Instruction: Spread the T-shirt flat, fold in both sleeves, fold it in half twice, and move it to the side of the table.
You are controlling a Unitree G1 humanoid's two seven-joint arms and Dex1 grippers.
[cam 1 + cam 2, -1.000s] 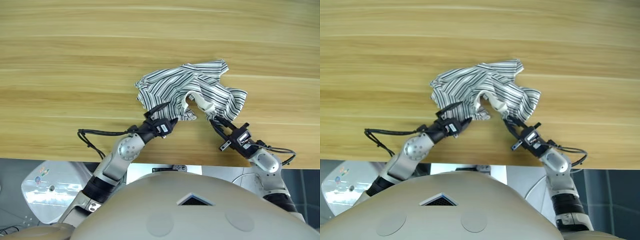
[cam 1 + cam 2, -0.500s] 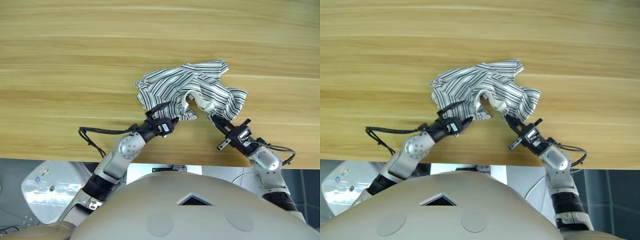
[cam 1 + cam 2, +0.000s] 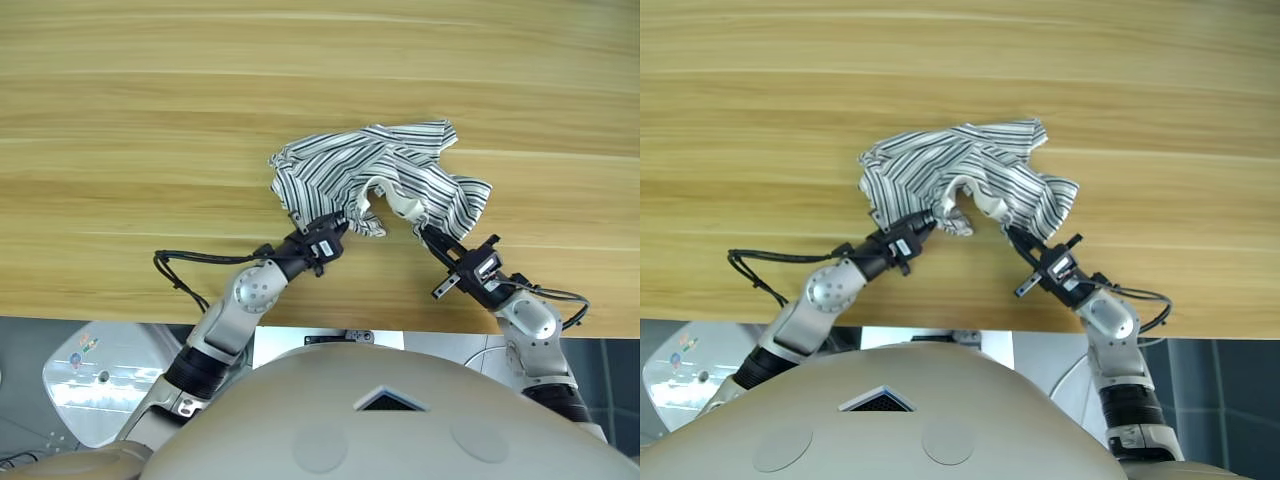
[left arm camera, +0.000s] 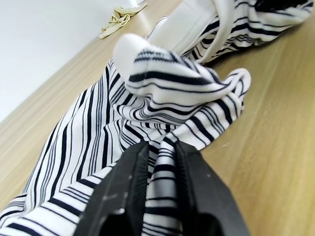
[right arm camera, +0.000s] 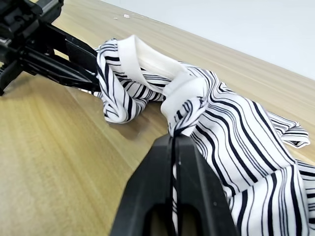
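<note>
A crumpled black-and-white striped T-shirt [image 3: 385, 175] lies in a heap near the middle of the wooden table [image 3: 120, 150], its white collar [image 3: 400, 205] turned up toward me. My left gripper [image 3: 338, 222] is at the heap's near left edge, shut on a fold of striped cloth [image 4: 160, 164] that runs between its black fingers [image 4: 130, 189]. My right gripper [image 3: 424, 232] is at the near right side, just below the collar. Its fingertips [image 5: 165, 147] are pressed together on a bunched bit of shirt [image 5: 184, 115].
The table's front edge [image 3: 120, 320] runs just behind both wrists. A black cable [image 3: 190, 265] loops from the left forearm over the wood. A small pale object [image 4: 120, 17] lies farther off on the table. Bare wood surrounds the shirt on all sides.
The right gripper has crept forward onto the shirt below the collar. The left gripper lowered slightly and closed, and the near left hem has bunched up with it.
</note>
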